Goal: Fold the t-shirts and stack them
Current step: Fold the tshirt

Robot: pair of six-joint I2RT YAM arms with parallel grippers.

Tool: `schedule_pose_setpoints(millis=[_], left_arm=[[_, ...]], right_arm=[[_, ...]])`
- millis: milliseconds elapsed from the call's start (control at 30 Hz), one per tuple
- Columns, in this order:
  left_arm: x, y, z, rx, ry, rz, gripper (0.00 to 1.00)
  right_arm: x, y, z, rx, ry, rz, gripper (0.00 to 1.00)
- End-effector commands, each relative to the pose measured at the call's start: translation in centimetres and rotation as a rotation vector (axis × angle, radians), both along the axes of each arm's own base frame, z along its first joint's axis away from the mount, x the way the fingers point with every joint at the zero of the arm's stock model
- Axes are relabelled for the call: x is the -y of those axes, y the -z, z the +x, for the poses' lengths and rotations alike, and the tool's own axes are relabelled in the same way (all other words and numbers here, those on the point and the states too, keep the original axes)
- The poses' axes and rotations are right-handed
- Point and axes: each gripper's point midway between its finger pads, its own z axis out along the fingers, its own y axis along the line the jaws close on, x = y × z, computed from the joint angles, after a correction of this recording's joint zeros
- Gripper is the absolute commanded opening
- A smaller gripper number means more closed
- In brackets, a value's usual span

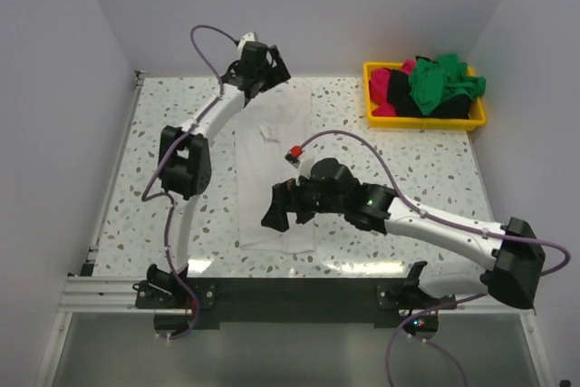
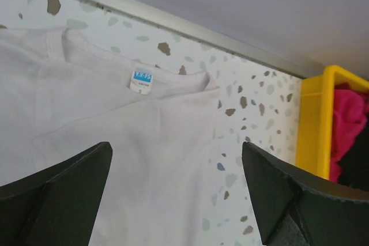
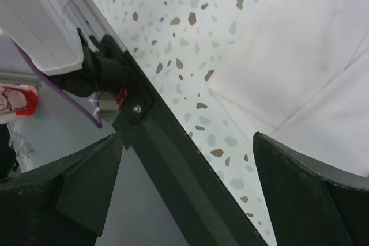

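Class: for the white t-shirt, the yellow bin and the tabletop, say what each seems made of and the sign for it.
White t-shirt: soft knit cloth, probably cotton; matte, banded collar, sewn neck label. Yellow bin: likely moulded plastic; smooth, rigid wall, slight sheen. Tabletop: speckled, terrazzo-look surface, faintly glossy; stone or laminate cannot be told.

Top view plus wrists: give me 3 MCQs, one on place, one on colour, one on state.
1. The white t-shirt lies: A on the table, B in mid-air, C over an arm.
2. The bin is: A blue, B yellow, C grey.
3. The left gripper and right gripper are: A both shut, B both open, C one of each.
Key: A, the cloth rests on the speckled tabletop; B, its walls are bright yellow; B, both sets of jaws stand wide apart with nothing between them.
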Motion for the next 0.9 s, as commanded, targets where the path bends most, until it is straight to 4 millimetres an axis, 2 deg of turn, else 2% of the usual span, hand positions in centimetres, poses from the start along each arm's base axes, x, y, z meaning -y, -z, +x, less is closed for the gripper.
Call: schedule_pose_setpoints(millis=[0,33,67,100,133,167,233,267,300,333,367,400,433,500,533,600,633,700,733,767,867], left_arm=[[-1.7,-15.7,-2.8,0.220,0.007,-0.032,1.00],[-2.2,-16.0,-3.8,0.204,0.000,-0.021,1.00],[-3.5,-15.8,-6.4,0.148,-0.014,0.004,1.00],[-4.1,-15.3,-7.9,0.115,-0.026,0.007,1.00],[-4.5,-14.8,-9.4,0.090,-0.019,0.007,1.00],[-4.5,-13.6,-12.5,0.075,0.034,-0.017,1.00],[-4.7,-12.1,-15.9,0.062,0.064,-0.048,1.00],[-5.2,-10.3,-19.1,0.042,0.060,-0.060,1.00],[-5.3,-9.4,-20.8,0.035,0.063,-0.053,1.00],[-5.9,-5.9,-23.3,-0.030,0.061,-0.016,1.00],[-6.2,-6.0,-25.6,-0.032,0.062,-0.003,1.00],[-6.1,-4.9,-27.3,-0.067,0.071,-0.005,1.00],[-6.9,-1.3,-29.9,-0.153,0.075,0.018,1.00],[-6.8,0.6,-33.7,-0.218,0.110,0.008,1.00],[-7.5,3.3,-36.7,-0.314,0.126,0.053,1.00],[-8.4,3.9,-39.0,-0.351,0.105,0.060,1.00],[-8.7,5.3,-41.0,-0.402,0.120,0.083,1.00],[-7.9,5.2,-42.6,-0.408,0.148,0.017,1.00],[-7.3,6.3,-43.8,-0.426,0.181,0.001,1.00],[-6.6,6.3,-44.6,-0.437,0.203,-0.048,1.00],[-6.1,8.0,-46.4,-0.489,0.220,-0.069,1.00]], right_arm=[[2.4,-1.0,0.7,0.072,0.082,-0.024,0.99],[3.0,-1.3,0.6,0.073,0.099,-0.022,0.99],[4.1,-0.3,0.7,0.059,0.144,-0.070,0.99],[4.8,0.2,0.8,0.050,0.170,-0.091,0.99],[5.4,0.7,0.8,0.037,0.196,-0.113,0.99],[6.6,1.7,1.0,0.024,0.248,-0.152,0.99],[7.6,2.6,1.0,0.006,0.284,-0.180,0.99],[8.0,3.1,0.9,-0.009,0.295,-0.189,0.99],[8.2,3.2,0.7,-0.014,0.293,-0.187,0.99],[8.3,3.5,0.6,-0.020,0.287,-0.190,0.99],[8.5,4.2,0.2,-0.028,0.274,-0.200,0.99],[8.6,4.5,-0.1,-0.037,0.266,-0.206,0.99],[8.9,5.0,-0.1,-0.046,0.275,-0.218,0.99],[9.3,6.6,-0.9,-0.093,0.279,-0.247,0.99],[9.6,7.4,-1.2,-0.118,0.283,-0.258,0.99],[9.7,8.4,-1.4,-0.137,0.283,-0.275,0.99],[9.8,8.8,-1.5,-0.148,0.289,-0.282,0.99],[9.8,9.5,-2.0,-0.180,0.280,-0.289,0.99],[9.7,9.8,-2.2,-0.193,0.280,-0.289,0.99],[9.5,10.1,-2.2,-0.205,0.292,-0.275,0.99],[9.2,10.8,-2.5,-0.240,0.305,-0.252,0.99]])
